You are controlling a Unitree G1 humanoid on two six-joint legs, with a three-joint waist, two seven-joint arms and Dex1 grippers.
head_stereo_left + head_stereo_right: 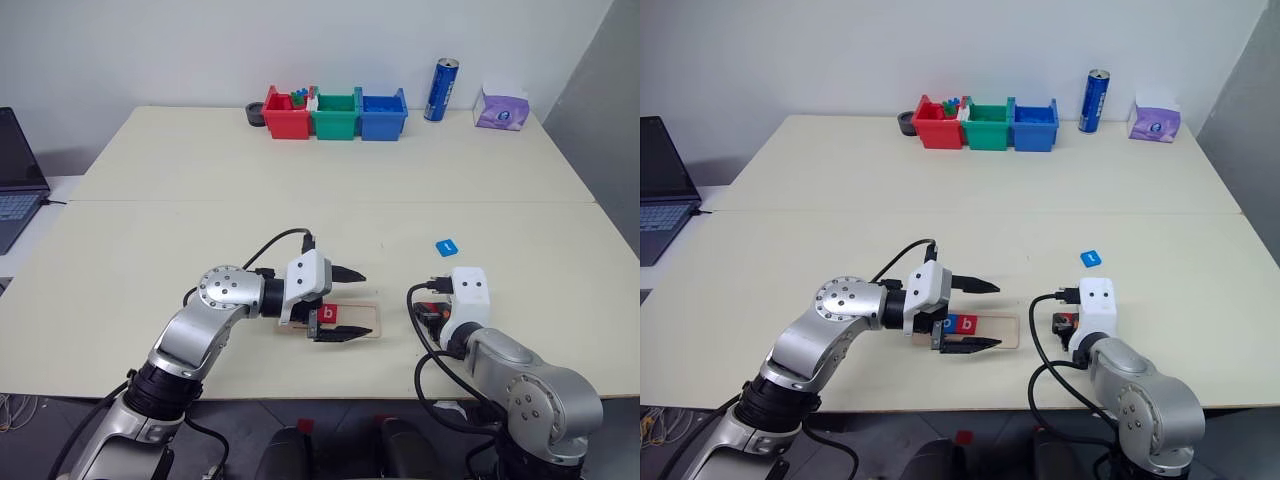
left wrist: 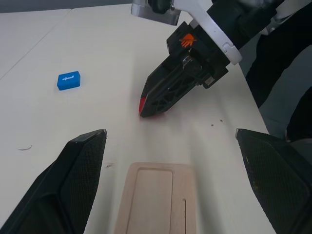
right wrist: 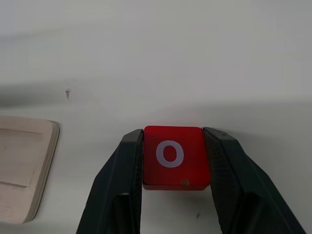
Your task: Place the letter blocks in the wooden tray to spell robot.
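right gripper (image 3: pixel 171 161) has its jaws clamped on the red o block (image 3: pixel 171 163) just beside the wooden tray (image 2: pixel 157 200), but the left gripper (image 1: pixel 340 305), jaws spread, straddles the tray's free end, so they could bump and knock the block crooked.

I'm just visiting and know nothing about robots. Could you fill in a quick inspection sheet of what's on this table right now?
Surface: pale table, two tops joined by a seam.
Job's things: wooden tray at the near edge with a blue block and red b block in it; red o block; blue block lying loose.
Clutter: red, green and blue bins, blue can, tissue box.
Grippers: left gripper open over the tray; right gripper shut on the red o block.
Cables: black cables on both arms.
Surroundings: laptop, pale wall.
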